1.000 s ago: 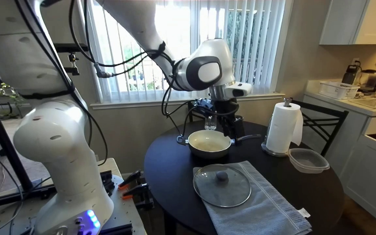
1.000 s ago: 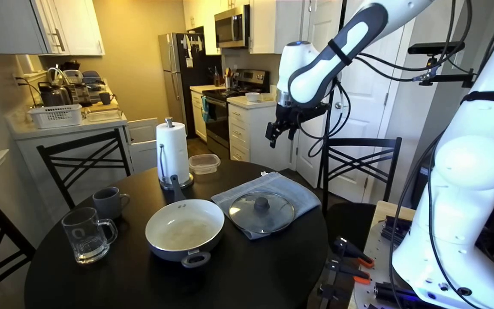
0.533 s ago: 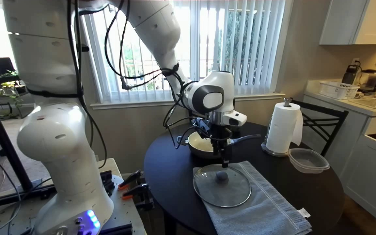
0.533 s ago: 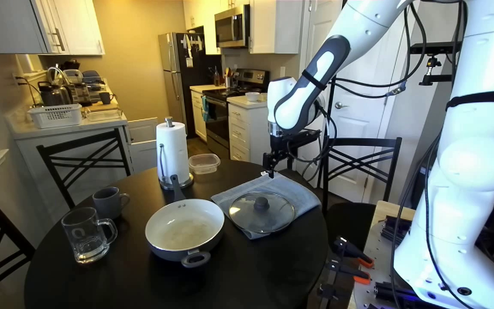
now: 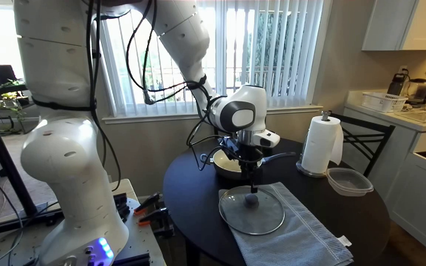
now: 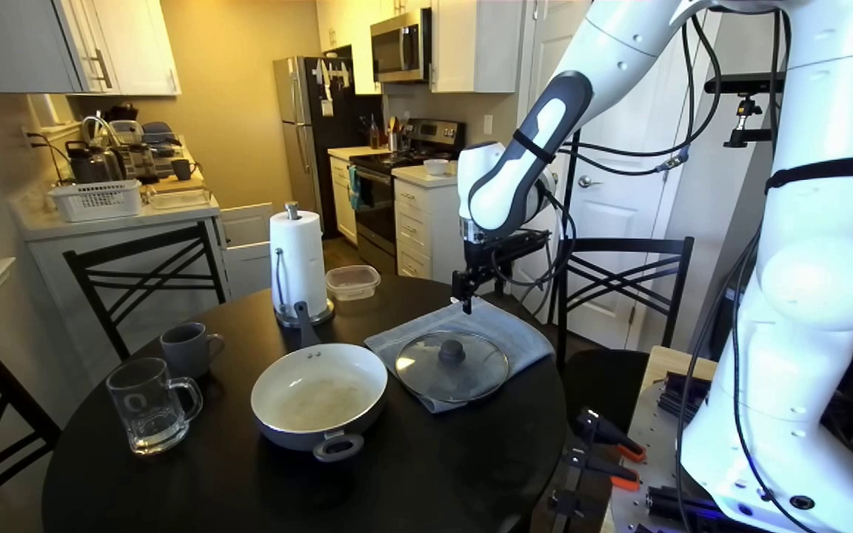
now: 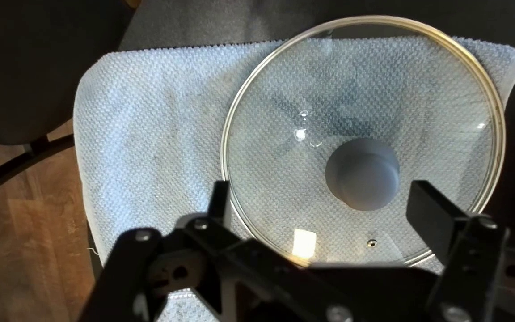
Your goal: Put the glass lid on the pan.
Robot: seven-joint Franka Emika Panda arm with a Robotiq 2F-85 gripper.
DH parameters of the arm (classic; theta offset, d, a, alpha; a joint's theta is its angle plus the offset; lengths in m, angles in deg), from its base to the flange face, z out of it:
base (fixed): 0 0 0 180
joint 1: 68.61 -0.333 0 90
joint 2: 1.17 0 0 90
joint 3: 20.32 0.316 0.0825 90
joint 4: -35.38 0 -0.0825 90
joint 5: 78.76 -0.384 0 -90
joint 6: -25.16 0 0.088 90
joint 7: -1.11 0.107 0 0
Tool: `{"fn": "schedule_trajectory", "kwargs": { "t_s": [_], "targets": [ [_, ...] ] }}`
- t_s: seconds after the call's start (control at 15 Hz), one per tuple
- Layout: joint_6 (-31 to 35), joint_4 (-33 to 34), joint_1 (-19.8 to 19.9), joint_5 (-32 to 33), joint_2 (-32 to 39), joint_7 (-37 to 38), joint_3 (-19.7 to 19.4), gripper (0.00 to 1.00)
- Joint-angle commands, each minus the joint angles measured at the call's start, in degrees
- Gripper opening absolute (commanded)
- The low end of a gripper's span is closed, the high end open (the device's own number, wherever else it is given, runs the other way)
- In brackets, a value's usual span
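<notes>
The glass lid lies flat, knob up, on a folded cloth. It shows in both exterior views point(image 5: 250, 221) point(image 6: 434, 374) and fills much of the wrist view point(image 7: 360, 120). Its grey knob point(image 7: 362, 176) is between the finger lines in the wrist view, nearer the right finger. My gripper point(image 7: 319, 192) is open and empty above the lid, fingers pointing down; it also shows in both exterior views point(image 5: 253, 189) point(image 6: 483, 299). The pan, cream inside with a dark handle, stands uncovered beside the lid in both exterior views point(image 5: 223, 162) point(image 6: 319, 392); my gripper partly hides it in one.
The blue-grey cloth point(image 5: 298, 244) lies under the lid. A paper towel roll point(image 6: 298, 266) and clear plastic container point(image 6: 352, 283) stand near the pan handle. A glass mug point(image 6: 151, 407) and grey mug point(image 6: 188, 352) stand on the pan's far side. Chairs surround the table.
My gripper has come down toward the lid, quickly at first and then only slightly over the last half second. The lid and pan have not moved.
</notes>
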Motion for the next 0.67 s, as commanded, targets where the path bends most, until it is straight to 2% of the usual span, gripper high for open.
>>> {"fn": "schedule_trajectory", "kwargs": {
  "t_s": [0.0,0.6],
  "targets": [
    [-0.12,0.08,-1.8,-0.59,-0.01,-0.46,-1.75,1.0],
    [-0.11,0.61,-2.16,-0.84,0.65,-0.14,-1.61,1.0]
  ]
}}
